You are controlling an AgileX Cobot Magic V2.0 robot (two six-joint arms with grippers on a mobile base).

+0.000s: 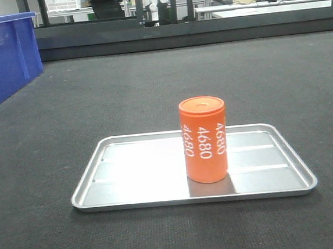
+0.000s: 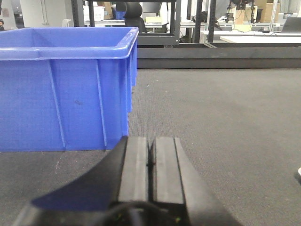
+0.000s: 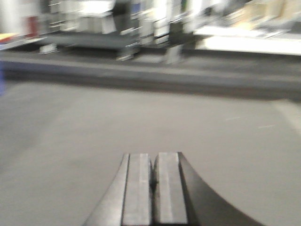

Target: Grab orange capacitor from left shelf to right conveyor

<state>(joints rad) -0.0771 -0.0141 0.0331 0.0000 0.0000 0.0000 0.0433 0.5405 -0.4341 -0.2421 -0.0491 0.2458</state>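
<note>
Nearest the front camera lies the near rim of a shallow metal tray [image 1: 161,198], set flat on the dark grey felt-like belt [image 1: 152,91] of the conveyor. Upright in that tray, right of its middle and toward its front edge, stands the orange capacitor [image 1: 204,140], with white "4680" printed down its side and its flat top level. Nothing touches it; no arm or gripper shows in that view.

Judging by that, the job looks as good as done: the capacitor is already on the conveyor side, in the tray, and let go. I can't see the steel shelf in any view, so I can't say anything about how things stand there. What seems left, if anything, is only for the arms to settle out of the way.

From the left wrist, the left gripper [image 2: 151,162] sits low over the belt with its two dark pads pressed together, nothing between them, pointing along the belt with a blue bin [image 2: 66,89] to its left. At the far right edge of that view a small pale sliver shows, too little to identify.

From the right wrist, the right gripper [image 3: 152,179] is likewise closed up and empty, low over bare belt; the picture is blurred, so the background is hard to read.
</note>
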